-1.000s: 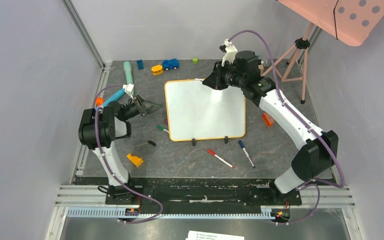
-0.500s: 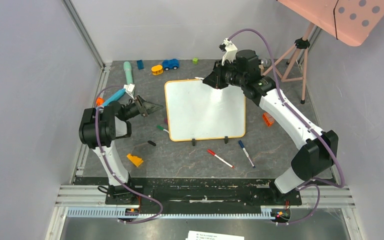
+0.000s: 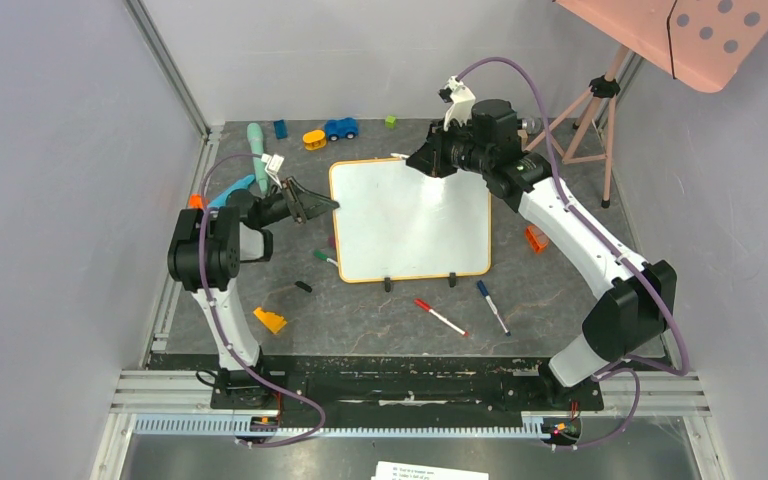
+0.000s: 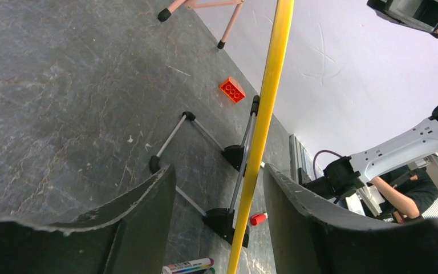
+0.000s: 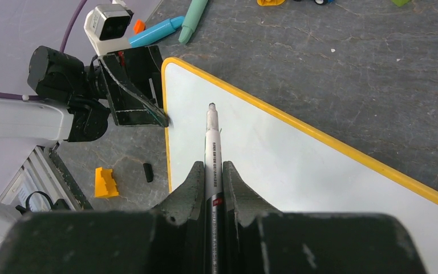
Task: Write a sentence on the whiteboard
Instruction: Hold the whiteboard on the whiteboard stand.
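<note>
Whiteboard [image 4: 266,97] showed only its edge in the left wrist view, face hidden. Marker [image 5: 211,137] barrel was clamped in the right end effector [image 5: 211,166]. Printed sheet [image 3: 430,470] at top view's bottom edge was cropped, unreadable.

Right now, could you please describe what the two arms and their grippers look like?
Both arms have white links joined by bulky black joints, the left arm and the right arm alike. A purple cable loops along each. The left gripper and right gripper have matte black fingers, broad and tapering to tips, and a small white camera sits by each wrist.
</note>
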You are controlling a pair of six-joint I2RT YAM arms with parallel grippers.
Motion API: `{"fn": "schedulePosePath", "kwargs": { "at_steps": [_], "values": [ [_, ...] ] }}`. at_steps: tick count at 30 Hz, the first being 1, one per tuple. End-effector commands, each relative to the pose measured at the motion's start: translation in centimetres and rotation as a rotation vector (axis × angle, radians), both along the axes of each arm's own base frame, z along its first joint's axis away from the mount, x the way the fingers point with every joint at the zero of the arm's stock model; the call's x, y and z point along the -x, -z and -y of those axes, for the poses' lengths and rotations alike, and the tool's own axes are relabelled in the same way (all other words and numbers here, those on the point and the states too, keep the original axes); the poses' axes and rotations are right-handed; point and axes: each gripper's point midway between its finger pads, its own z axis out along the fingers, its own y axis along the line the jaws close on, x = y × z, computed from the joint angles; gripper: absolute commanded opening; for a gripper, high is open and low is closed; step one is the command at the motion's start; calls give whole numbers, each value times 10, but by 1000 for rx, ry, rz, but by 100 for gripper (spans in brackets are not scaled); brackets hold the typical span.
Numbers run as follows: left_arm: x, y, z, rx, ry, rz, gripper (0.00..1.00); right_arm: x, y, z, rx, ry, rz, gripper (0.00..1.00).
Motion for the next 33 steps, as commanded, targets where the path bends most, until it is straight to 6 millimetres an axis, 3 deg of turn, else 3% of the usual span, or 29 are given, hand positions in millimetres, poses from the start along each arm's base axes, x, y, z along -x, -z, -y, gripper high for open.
{"fn": "schedulePosePath", "kwargs": {
  "at_steps": [1,4,13,15,17,19,20,23,30,31,33],
  "values": [
    [7,4,-2,-47,2,135,57,-8,-20,-1,-29,3,71,0],
    [9,1,-1,-54,5,156,52,-8,-21,-2,-33,3,73,0],
    [22,3,17,-68,87,181,54,-6,-14,-3,-30,-9,58,0],
    [22,5,17,-67,93,175,49,-6,-13,-3,-28,-8,57,0],
    [22,6,21,-66,123,167,28,-6,-12,-2,-26,-9,58,0],
    [23,5,21,-70,149,168,21,-6,-11,-3,-26,-9,54,0],
    [29,5,33,-69,183,173,18,-6,-11,-3,-25,-11,55,0],
    [33,4,34,-75,188,190,21,-6,-9,-3,-24,-15,51,0],
    [45,4,44,-89,259,221,43,-4,-4,-3,-20,-18,41,0],
    [46,4,45,-90,264,222,41,-4,-4,-4,-20,-21,42,0],
    [46,4,44,-88,257,216,25,-3,-4,-4,-19,-25,41,0]
  ]
}}
